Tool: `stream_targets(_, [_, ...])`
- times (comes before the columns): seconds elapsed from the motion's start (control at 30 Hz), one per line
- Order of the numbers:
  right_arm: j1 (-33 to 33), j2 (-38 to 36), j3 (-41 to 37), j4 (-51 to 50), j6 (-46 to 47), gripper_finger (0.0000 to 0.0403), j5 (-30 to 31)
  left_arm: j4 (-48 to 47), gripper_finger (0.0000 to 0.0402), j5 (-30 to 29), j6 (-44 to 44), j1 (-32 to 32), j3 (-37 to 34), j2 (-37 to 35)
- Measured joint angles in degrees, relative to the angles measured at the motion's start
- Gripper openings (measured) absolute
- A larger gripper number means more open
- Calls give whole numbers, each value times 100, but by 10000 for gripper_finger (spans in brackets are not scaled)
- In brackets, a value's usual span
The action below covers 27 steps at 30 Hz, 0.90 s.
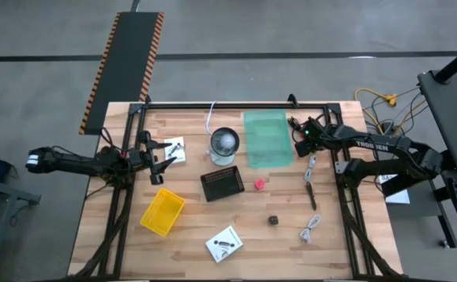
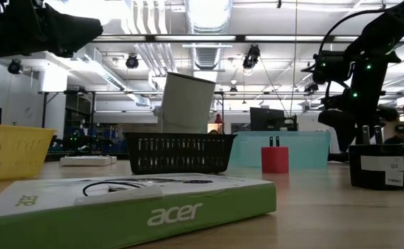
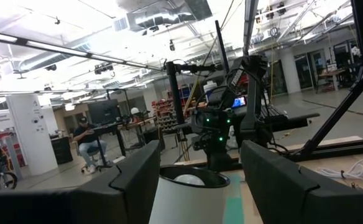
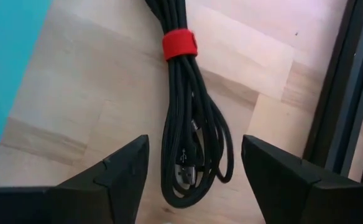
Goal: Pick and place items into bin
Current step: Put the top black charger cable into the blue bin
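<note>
My right gripper [image 4: 195, 144] hangs open, pointing down over the black cable with red band [image 4: 188, 118], a finger on either side and touching nothing. The cable lies flat between the teal bin [image 1: 268, 139] and the table's right frame. My left gripper [image 3: 200, 157] is open and level at the table's left [image 1: 164, 161], facing the round lamp [image 3: 191, 186]. One white packet [image 1: 174, 149] lies beside it and another [image 1: 224, 244] sits near the front. The red cube [image 1: 259, 184], black plug adapter, black pen [image 1: 311, 193] and white coiled cable [image 1: 311, 227] lie loose on the table.
A black mesh basket [image 1: 222, 185] sits mid-table and a yellow basket [image 1: 163, 212] sits front left. A second light cable [image 1: 311, 166] lies right of the bin. The black frame rail [image 4: 343, 93] runs close beside the black cable. People sit in the room beyond the table.
</note>
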Motion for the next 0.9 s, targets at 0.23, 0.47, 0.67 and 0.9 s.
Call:
stream_targets(0.23, [0, 0, -162, 3, 147, 232, -249, 0, 208, 1, 0, -1, 0, 2])
stream_targets(0.47, [0, 0, -427, 379, 219, 224, -476, 4, 208, 1, 0, -1, 0, 2])
stream_targets(0.67, [-4, 0, -480, 579, 219, 214, -456, 2, 208, 1, 0, -1, 0, 0])
stream_targets(0.9, [-4, 0, -484, 579, 219, 189, -443, 2, 208, 0, 0, -1, 0, 2])
